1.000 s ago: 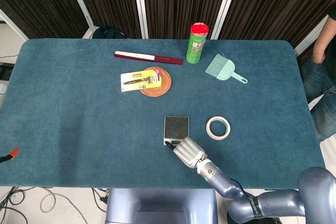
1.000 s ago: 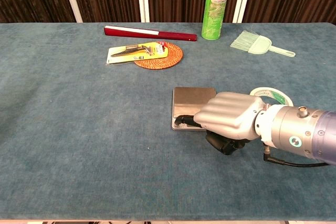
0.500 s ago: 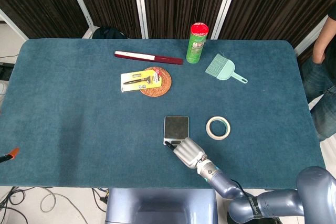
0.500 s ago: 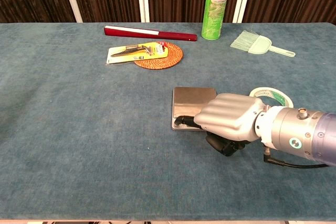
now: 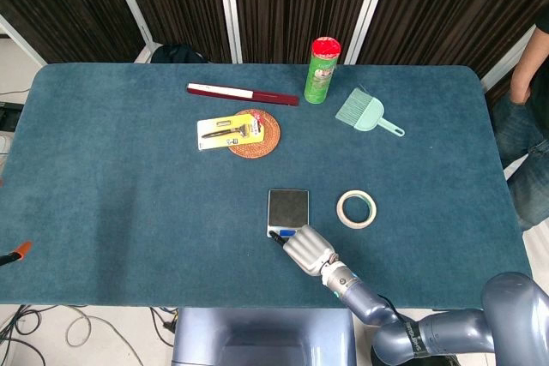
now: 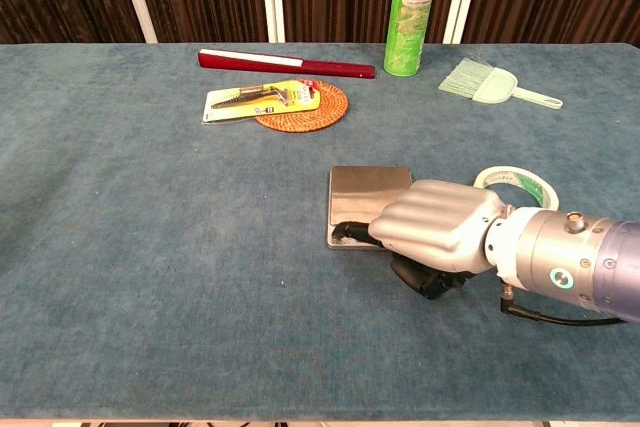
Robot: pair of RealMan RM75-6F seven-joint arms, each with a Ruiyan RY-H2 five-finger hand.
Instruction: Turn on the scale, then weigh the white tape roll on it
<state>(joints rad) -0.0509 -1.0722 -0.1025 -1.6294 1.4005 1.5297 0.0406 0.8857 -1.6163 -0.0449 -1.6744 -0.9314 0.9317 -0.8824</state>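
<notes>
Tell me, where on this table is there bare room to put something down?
The whole left side of the table is bare, and so is the strip right of the tape roll. It is crowded at the back middle and around the scale, where the right hand rests.

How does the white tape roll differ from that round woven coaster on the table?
The white tape roll is a pale open ring showing table through its middle; the woven coaster is a solid orange-brown disc. The tape roll lies bare, right of the scale; the coaster sits farther back with a yellow packaged tool lying partly on it. Both are round and lie flat.
</notes>
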